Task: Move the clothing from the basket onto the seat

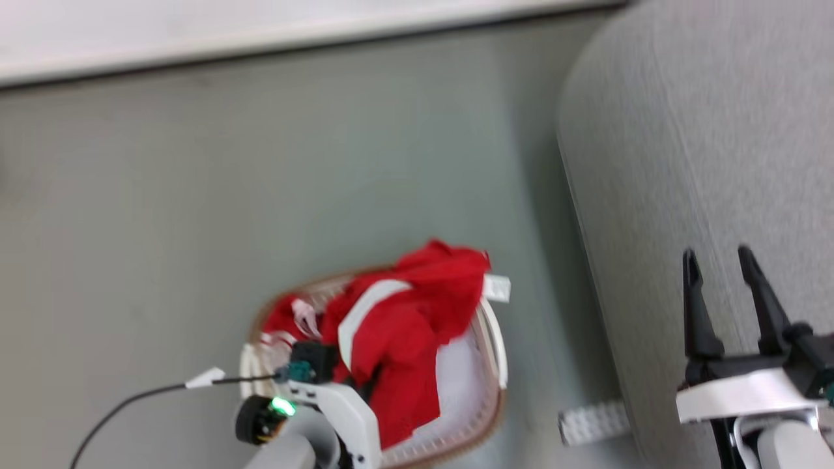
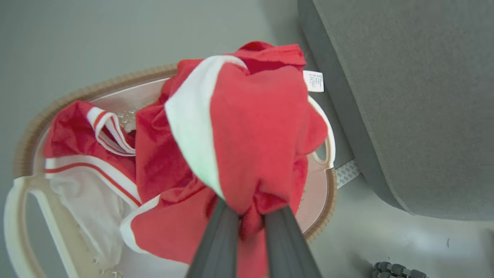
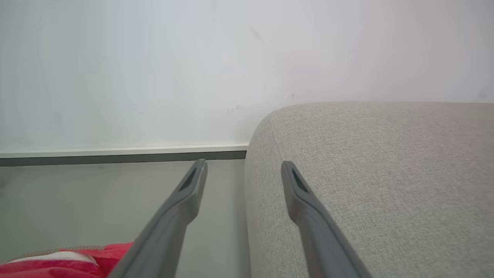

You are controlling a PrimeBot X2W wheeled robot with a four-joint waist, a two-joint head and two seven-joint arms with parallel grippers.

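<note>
Left gripper [image 2: 251,218]: my two fingers are drawn close together, with a bunch of the clothing [image 2: 254,135] pinched between the tips. The red fabric with its white panel bulges out beyond the tips, above the basket [image 2: 96,87]. More red-and-white pieces lie in the basket to the left of these fingers, with a pale cloth [image 2: 88,208] beside them. A care label [image 2: 315,81] sits beyond the tips and to their right, at the garment's far edge. The seat [image 2: 405,96] is further right of the fingers, near the basket but apart from it, with grey floor [image 2: 115,38] between.

Right gripper [image 1: 717,257]: my fingers are spread wide, with nothing between them. In the head view they sit over the seat's upholstery. From the right wrist, the seat's rounded corner lies between the tips and off to their right. A bit of red clothing shows low, left of the left finger.

The head view is blurred. The pinched garment seems partly lifted off the pile, but I cannot be sure.
</note>
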